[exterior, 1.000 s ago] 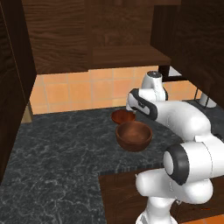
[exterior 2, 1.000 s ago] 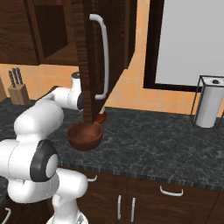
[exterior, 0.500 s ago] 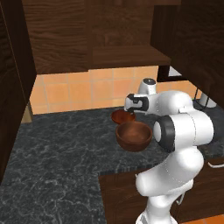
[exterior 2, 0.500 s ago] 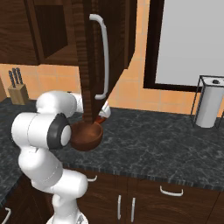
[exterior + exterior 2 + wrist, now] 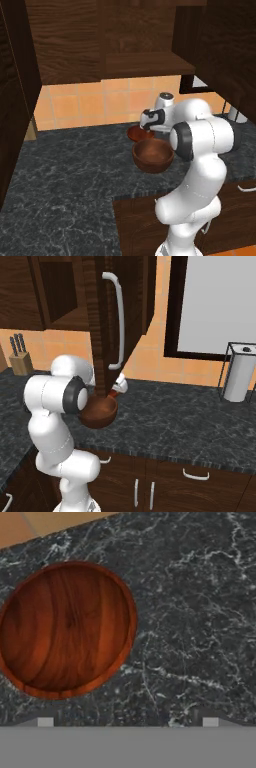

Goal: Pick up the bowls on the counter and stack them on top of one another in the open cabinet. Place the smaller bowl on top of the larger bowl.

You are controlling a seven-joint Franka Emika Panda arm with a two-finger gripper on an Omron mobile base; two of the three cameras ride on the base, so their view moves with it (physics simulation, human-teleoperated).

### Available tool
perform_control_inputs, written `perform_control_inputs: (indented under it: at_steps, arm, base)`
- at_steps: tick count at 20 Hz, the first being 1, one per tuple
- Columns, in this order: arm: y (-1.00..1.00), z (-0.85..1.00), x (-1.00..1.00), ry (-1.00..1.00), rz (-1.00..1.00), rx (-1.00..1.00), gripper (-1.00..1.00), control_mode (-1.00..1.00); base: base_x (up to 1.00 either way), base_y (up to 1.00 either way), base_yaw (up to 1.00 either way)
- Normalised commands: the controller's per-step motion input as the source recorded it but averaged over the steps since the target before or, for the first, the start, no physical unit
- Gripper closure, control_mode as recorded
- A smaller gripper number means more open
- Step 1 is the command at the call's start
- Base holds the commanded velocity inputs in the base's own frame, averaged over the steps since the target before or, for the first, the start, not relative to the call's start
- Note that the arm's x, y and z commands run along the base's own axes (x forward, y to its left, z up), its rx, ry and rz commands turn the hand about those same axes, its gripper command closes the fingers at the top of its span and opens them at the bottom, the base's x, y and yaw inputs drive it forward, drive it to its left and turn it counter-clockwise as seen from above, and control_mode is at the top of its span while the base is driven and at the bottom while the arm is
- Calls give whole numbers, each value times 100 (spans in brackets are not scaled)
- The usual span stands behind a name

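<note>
- A kitchen corner: a black-grey marbled tabletop (image 5: 65, 170) with pale veins runs below an orange tiled wall (image 5: 90, 105).
- Above the tiles hangs the open cabinet (image 5: 145, 62), dark-brown wood grain, its inner shelf bare; in the right base view its door (image 5: 112, 311) stands swung out, with a white handle (image 5: 118, 321).
- The larger bowl (image 5: 152, 155), wide and deep, sits on the tabletop in front of the arm's elbow; in the right base view it lies partly behind the door edge and the arm.
- The smaller bowl (image 5: 140, 133) sits on the tabletop just behind the larger one, nearer the tiled wall, right beside it; whether they touch I cannot tell.
- The hand view looks straight down on a round reddish wood-grain bowl, the smaller one (image 5: 67, 629), lying left of centre on the marbled stone, a strip of orange tile at the top left.
- The fingers (image 5: 127, 722) show only as two pale tips at the bottom, set wide apart with bare stone between them; they hold nothing.
- In the left base view the hand hovers over the smaller bowl.
- A knife block (image 5: 21, 358) stands at the far left, a paper towel holder (image 5: 239, 373) at the far right.
</note>
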Motion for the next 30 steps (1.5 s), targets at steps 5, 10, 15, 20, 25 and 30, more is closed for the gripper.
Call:
perform_control_inputs:
  at_steps: [5,10,15,20,25,30]
  arm:
    - [-3,-27,34,1,0,0,-100,-100]
    - [0,-35,31,0,0,0,-100,-100]
    - [0,-34,32,0,0,0,-100,-100]
    - [0,-35,37,0,0,0,-100,-100]
    - [0,-21,20,0,0,0,100,-100]
    - [0,0,0,0,0,0,100,-100]
  base:
    - [0,0,0]
    - [0,0,0]
    - [0,0,0]
    - [0,0,0]
    - [0,0,0]
    - [0,0,0]
